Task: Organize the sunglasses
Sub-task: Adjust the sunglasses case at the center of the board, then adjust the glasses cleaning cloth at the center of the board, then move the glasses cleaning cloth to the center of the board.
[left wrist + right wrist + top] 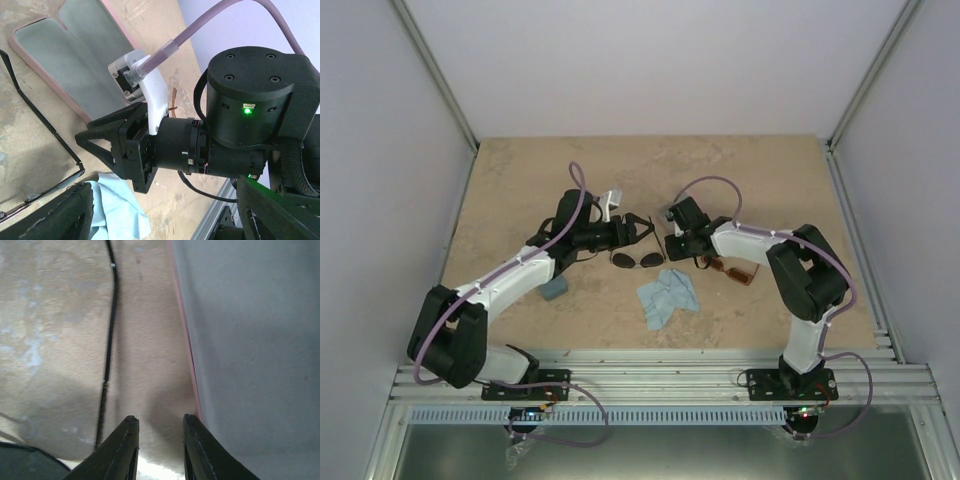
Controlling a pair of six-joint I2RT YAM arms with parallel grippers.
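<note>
The black wire sunglasses (638, 260) lie on the table between my two grippers, their thin temple (42, 125) running beside an open pink case (65, 50). The same temple (109, 340) shows left of my right gripper (160, 422). That gripper is narrowly open over bare table, nothing between its fingers (125, 445), with the case's grey lining (250, 340) just to its right. My left gripper (165, 200) stands wide open, empty, facing the right arm's gripper (115, 150). The amber-brown sunglasses (735, 270) lie right of my right gripper (672, 240), under its forearm.
A light blue cloth (667, 295) lies crumpled in front of the black sunglasses, also seen under my left gripper as the cloth (117, 212). A grey-blue oblong object (555, 290) sits by the left forearm. The metal rail (650, 380) borders the near edge.
</note>
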